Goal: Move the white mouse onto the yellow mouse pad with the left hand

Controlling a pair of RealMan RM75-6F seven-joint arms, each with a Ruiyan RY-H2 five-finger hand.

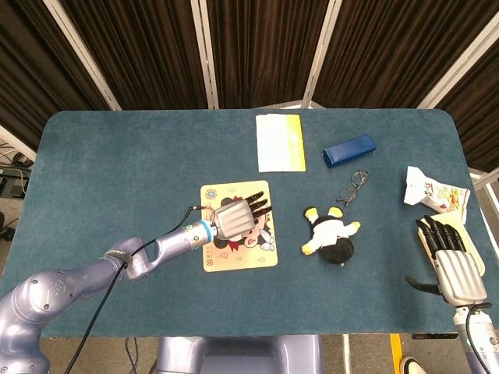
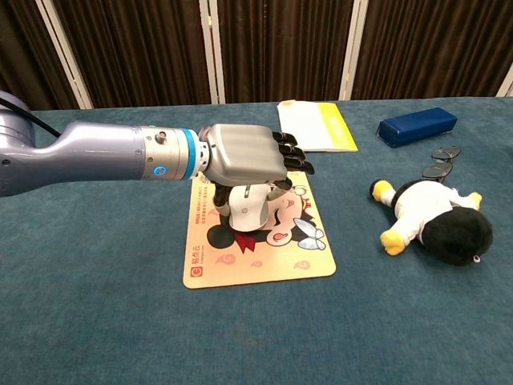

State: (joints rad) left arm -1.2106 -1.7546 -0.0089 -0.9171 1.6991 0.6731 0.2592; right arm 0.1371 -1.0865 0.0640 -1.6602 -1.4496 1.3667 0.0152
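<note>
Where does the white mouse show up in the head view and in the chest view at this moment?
Head view: the white computer mouse is almost wholly hidden under the left hand, over the middle of the yellow cartoon mouse pad.
Chest view: the white computer mouse shows left of centre, beneath the left hand, on the yellow cartoon mouse pad.
Shared landmark: the black-and-white plush penguin, right of the pad.

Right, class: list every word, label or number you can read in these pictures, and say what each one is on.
Mouse pad: a small printed logo with characters at its lower left corner, too small to read.
Snack packet: printed marks, too blurred to read.
Blue case, booklet: no text visible.
</note>
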